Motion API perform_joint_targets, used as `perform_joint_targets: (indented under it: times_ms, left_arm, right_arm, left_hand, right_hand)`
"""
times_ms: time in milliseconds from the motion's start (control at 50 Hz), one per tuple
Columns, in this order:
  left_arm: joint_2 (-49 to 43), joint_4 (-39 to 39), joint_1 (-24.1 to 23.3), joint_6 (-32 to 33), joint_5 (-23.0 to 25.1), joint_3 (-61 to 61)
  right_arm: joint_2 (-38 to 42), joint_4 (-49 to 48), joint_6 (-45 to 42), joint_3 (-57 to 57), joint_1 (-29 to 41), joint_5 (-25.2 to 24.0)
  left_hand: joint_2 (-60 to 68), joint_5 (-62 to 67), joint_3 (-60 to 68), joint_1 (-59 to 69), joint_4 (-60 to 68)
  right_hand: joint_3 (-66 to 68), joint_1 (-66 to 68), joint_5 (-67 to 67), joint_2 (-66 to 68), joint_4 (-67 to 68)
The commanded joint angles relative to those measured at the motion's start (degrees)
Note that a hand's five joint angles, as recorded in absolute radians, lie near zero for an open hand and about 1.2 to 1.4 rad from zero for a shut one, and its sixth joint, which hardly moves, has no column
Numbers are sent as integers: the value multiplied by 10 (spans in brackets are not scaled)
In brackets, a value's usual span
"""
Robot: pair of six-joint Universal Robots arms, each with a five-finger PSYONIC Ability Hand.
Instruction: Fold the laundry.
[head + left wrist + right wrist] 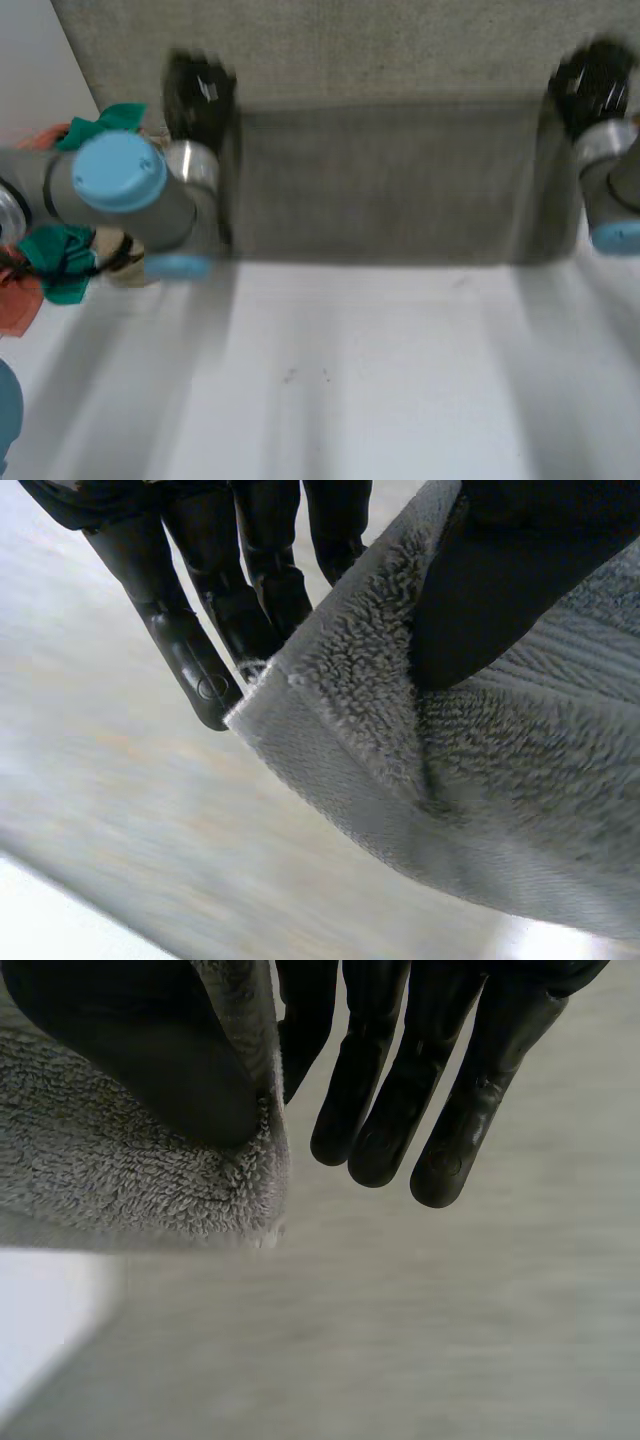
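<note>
- Towel (380, 180): grey, held up in the air between both hands.
- Left hand (210, 590) clamps one corner between thumb and fingers; right hand (440, 1110) clamps the other the same way.
- Step: probably spreading it out, towel swung through the air; hard to tell from above.
- Next: lay the towel flat, corners square, then release.

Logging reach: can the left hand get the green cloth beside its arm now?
Probably not: the left hand pinches a grey towel corner, and the green cloth lies back by its elbow.
</note>
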Motion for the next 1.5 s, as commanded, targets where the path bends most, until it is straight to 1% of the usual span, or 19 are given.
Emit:
perform_joint_targets:
  times_ms: [20, 200, 440, 520, 560, 640, 660, 720, 740, 780, 840, 880, 960, 1040, 1060, 1160, 1220, 1360, 1500]
  left_arm:
    - [38, 94, 20, -35, 2, 60]
    - [54, 88, 16, -64, 16, -70]
    - [2, 82, 5, -70, 13, -206]
    - [12, 68, 2, -63, 12, -275]
    - [25, 51, -3, -62, 11, -306]
    - [114, -17, -19, -62, 11, -393]
    - [151, -57, -24, -62, 11, -428]
    - [196, -129, -32, -62, 11, -470]
    - [222, -187, -38, -61, 10, -489]
    - [246, -251, -43, -62, 8, -503]
    - [269, -363, -47, -70, 1, -507]
    - [269, -384, -47, -71, -2, -501]
    - [263, -334, -47, -70, -9, -471]
    - [232, -238, -45, -67, -22, -439]
    - [214, -197, -46, -64, -30, -425]
    - [165, -105, -47, -60, -50, -380]
    - [117, -72, -47, -54, -52, -337]
    - [7, -55, -43, -6, -53, -220]
    - [-65, -24, -40, 36, -49, -138]
  right_arm:
    - [-64, -94, 115, -22, 3, 0]
    - [-73, -31, 147, 66, 6, 1]
    - [-16, 1, 151, 187, 4, -9]
    - [-27, 63, 149, 232, 2, -9]
    - [-43, 128, 145, 261, 3, -10]
    - [-116, 259, 133, 311, -13, -13]
    - [-135, 287, 128, 321, -19, -13]
    - [-197, 398, 93, 358, -58, -13]
    - [-210, 422, 79, 368, -70, -13]
    - [-245, 477, 27, 399, -102, -12]
    - [-262, 502, -36, 415, -130, -6]
    - [-262, 488, -44, 416, -137, -5]
    - [-258, 424, -32, 406, -130, 1]
    - [-214, 336, -5, 382, -97, 0]
    - [-203, 317, -2, 373, -85, 1]
    - [-126, 218, 2, 304, -15, 6]
    - [-92, 185, 2, 272, -9, 5]
    - [11, 103, -1, 166, -5, -2]
    - [114, 35, -3, 70, -6, -13]
  left_hand:
    - [112, 149, 114, 155, 112]
    - [112, 149, 114, 155, 112]
    - [112, 149, 114, 155, 112]
    - [112, 149, 114, 155, 112]
    - [112, 149, 114, 155, 112]
    - [112, 149, 114, 155, 112]
    - [112, 149, 114, 155, 112]
    - [112, 149, 114, 155, 112]
    - [112, 149, 114, 155, 112]
    - [112, 149, 114, 155, 112]
    - [112, 149, 114, 155, 112]
    - [112, 149, 114, 155, 112]
    - [112, 149, 114, 155, 112]
    - [112, 149, 114, 155, 112]
    - [112, 149, 114, 155, 112]
    - [112, 149, 114, 155, 112]
    - [112, 149, 114, 155, 112]
    - [112, 149, 114, 155, 112]
    - [112, 149, 114, 155, 112]
  right_hand:
    - [122, 228, 127, 124, 117]
    - [122, 228, 127, 124, 117]
    - [122, 228, 127, 124, 117]
    - [122, 228, 127, 124, 117]
    - [122, 228, 127, 124, 117]
    - [122, 228, 127, 124, 117]
    - [122, 228, 127, 124, 117]
    - [122, 228, 127, 124, 117]
    - [122, 228, 127, 124, 117]
    - [122, 228, 127, 124, 117]
    - [122, 228, 127, 124, 117]
    - [122, 228, 127, 124, 117]
    - [122, 228, 127, 124, 117]
    - [122, 228, 127, 124, 117]
    - [122, 228, 127, 124, 117]
    - [122, 228, 127, 124, 117]
    - [122, 228, 127, 124, 117]
    - [122, 228, 127, 124, 117]
    - [122, 228, 127, 124, 117]
